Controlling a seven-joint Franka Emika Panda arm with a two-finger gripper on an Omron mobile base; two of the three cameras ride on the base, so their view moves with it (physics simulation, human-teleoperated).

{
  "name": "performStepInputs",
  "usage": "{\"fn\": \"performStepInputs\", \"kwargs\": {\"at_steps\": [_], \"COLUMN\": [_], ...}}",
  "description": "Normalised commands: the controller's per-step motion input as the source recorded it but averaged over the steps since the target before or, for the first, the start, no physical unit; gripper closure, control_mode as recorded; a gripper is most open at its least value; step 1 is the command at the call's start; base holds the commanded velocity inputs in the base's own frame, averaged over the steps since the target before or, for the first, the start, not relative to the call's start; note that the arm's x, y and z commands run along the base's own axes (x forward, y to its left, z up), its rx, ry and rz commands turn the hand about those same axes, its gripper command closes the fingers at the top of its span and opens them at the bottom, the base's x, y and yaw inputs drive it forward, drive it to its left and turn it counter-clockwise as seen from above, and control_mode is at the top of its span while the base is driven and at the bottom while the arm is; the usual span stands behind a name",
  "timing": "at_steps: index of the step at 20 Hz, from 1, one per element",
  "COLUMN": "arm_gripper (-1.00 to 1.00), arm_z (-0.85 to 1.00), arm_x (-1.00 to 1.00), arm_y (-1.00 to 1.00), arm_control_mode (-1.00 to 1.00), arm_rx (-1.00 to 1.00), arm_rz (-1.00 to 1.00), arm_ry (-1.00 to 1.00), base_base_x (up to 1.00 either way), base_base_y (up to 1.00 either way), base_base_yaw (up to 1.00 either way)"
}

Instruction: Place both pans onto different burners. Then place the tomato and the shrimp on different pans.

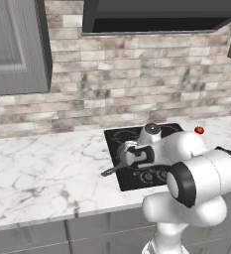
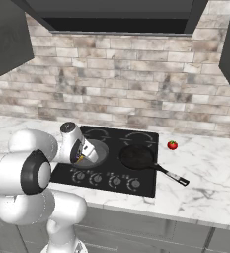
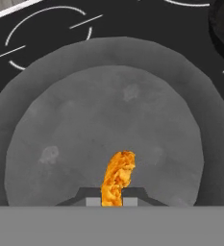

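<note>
My gripper (image 3: 113,198) is shut on the shrimp (image 3: 117,177), a small curved orange piece that sticks up between the fingertips. It hangs just above the dark grey skillet (image 3: 108,115), over the near part of its floor. In the right base view the gripper (image 2: 91,154) reaches over that skillet (image 2: 100,152) on the front left burner. The blacker pan (image 2: 136,157) sits on the front right burner with its long handle (image 2: 174,176) pointing right. On the counter right of the cooktop lies the red tomato (image 2: 172,145) (image 1: 199,130).
Two bare ring burners (image 2: 138,137) lie at the back of the glossy black cooktop (image 2: 111,133), and knobs (image 2: 115,181) line its front edge. White marble counter (image 1: 42,168) stretches left and right. A brick wall and a range hood stand behind.
</note>
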Motion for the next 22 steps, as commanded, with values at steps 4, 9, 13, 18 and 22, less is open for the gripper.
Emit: {"fn": "performStepInputs", "kwargs": {"at_steps": [4, 9, 13, 18, 22], "arm_gripper": [1.0, 1.0, 1.0, 1.0, 1.0], "arm_z": [-0.15, -0.14, -0.12, -0.12, -0.14], "arm_x": [0.17, 0.16, 0.16, 0.13, 0.12], "arm_y": [0.01, 0.0, 0.0, 0.0, 0.0], "arm_control_mode": [-1.0, -1.0, -1.0, -1.0, -1.0], "arm_rx": [-0.01, -0.01, -0.01, 0.0, 0.0], "arm_rz": [0.0, 0.0, 0.0, 0.0, 0.0], "arm_ry": [0.02, 0.02, 0.02, 0.0, 0.0], "base_base_x": [0.0, 0.0, 0.0, 0.0, 0.0], "base_base_y": [0.0, 0.0, 0.0, 0.0, 0.0], "base_base_yaw": [0.0, 0.0, 0.0, 0.0, 0.0]}}
